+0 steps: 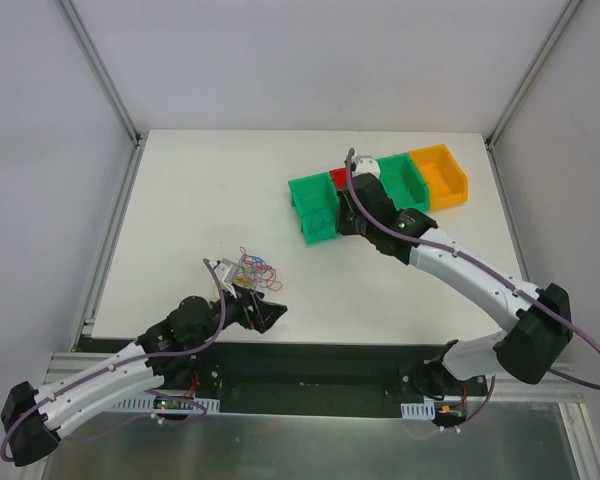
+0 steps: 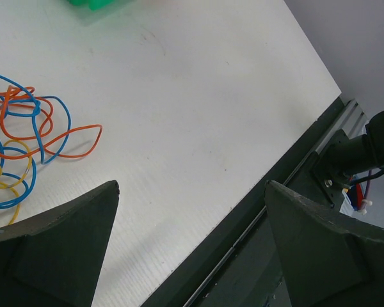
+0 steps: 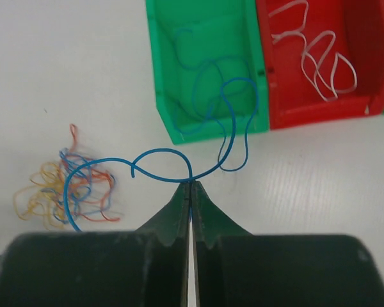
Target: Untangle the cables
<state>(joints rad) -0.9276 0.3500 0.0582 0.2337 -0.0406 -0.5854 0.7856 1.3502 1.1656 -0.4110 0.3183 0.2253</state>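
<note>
- right gripper [image 3: 191,185]: clenched on 1 blue cable [image 3: 160,155], near green bin [image 3: 163,109] rim.
- left gripper [image 2: 192,184]: released, by table [image 2: 198,96] front edge, beside tangle [image 2: 25,137].

Blue, orange, yellow cables [image 1: 254,270]; green bin [image 3: 198,130]; red bin [image 3: 320,112]; orange bin [image 1: 445,176]; white table [image 1: 200,200].
</note>
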